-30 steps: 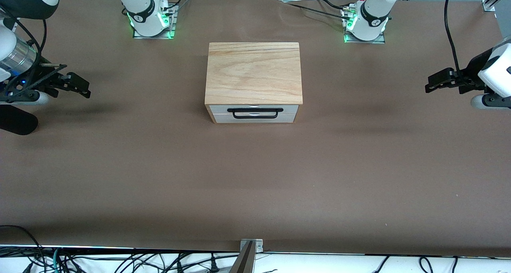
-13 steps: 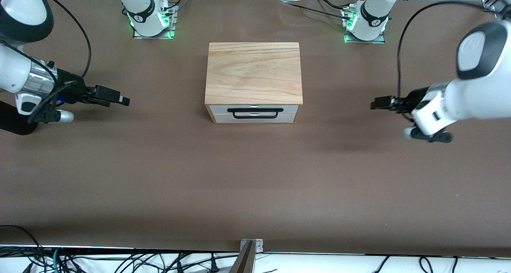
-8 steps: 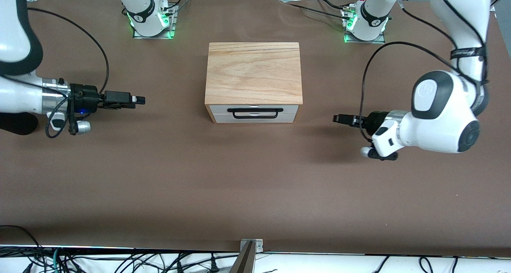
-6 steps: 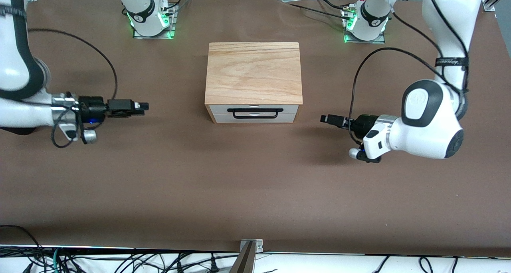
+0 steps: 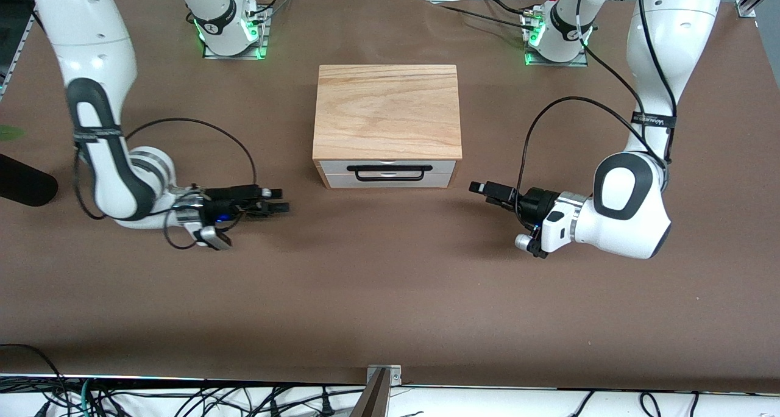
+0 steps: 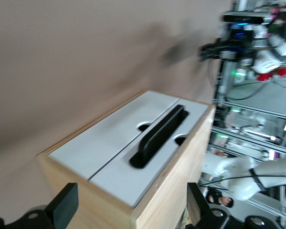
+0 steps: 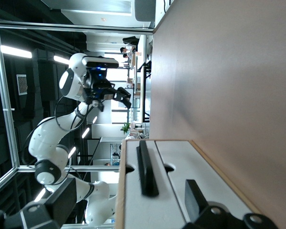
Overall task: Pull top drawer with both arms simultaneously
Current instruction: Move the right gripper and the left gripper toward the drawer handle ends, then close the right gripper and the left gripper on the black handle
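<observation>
A wooden box [image 5: 387, 109] stands mid-table, and its top drawer [image 5: 388, 164] sits flush in it: a white panel with a black bar handle [image 5: 389, 172]. My right gripper [image 5: 278, 201] hangs open and empty low over the table, level with the box front toward the right arm's end. My left gripper [image 5: 479, 188] hangs the same way toward the left arm's end, open and empty. Neither touches the handle. The left wrist view frames the top drawer [image 6: 120, 185] and handle [image 6: 159, 136] between the left gripper's [image 6: 131, 212] spread fingers. The right wrist view shows the handle [image 7: 147, 169] ahead of the right gripper [image 7: 128, 200].
Both arm bases [image 5: 230, 30] [image 5: 557, 36] stand at the table's back edge. A black object [image 5: 24, 188] lies at the right arm's end of the table. Cables and a metal bracket [image 5: 384, 374] run along the front edge. Brown table surface [image 5: 390, 283] lies in front of the drawer.
Both arms have swung in from the table's ends toward the box front, and their grippers have dropped low. The fingers stay open. The drawer has not moved.
</observation>
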You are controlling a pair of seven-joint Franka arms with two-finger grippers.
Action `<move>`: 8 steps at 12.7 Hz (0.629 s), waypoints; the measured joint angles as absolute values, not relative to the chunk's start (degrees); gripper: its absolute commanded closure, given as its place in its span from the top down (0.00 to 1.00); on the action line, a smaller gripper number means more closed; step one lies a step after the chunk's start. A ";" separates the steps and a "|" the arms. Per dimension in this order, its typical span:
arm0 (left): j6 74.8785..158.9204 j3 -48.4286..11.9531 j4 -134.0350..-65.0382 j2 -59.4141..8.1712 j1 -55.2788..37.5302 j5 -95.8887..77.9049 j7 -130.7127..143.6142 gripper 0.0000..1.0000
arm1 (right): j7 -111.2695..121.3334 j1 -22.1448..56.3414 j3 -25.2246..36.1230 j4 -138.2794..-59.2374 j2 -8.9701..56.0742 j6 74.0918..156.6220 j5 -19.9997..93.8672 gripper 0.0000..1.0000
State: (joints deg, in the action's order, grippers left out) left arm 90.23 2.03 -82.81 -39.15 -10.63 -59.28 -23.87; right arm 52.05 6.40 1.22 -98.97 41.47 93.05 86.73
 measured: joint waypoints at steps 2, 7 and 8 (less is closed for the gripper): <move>90.19 1.73 -83.12 -40.51 -10.71 -63.97 -28.36 1.00 | 52.15 11.21 1.08 -98.67 42.40 94.74 92.39 1.00; 90.19 0.51 -88.36 -42.94 -10.97 -72.58 -40.79 1.00 | 54.54 16.44 1.04 -98.68 44.18 95.68 94.45 0.99; 90.31 0.48 -89.94 -43.22 -11.21 -74.24 -43.48 1.00 | 55.14 16.60 1.04 -98.68 44.70 95.63 94.54 0.95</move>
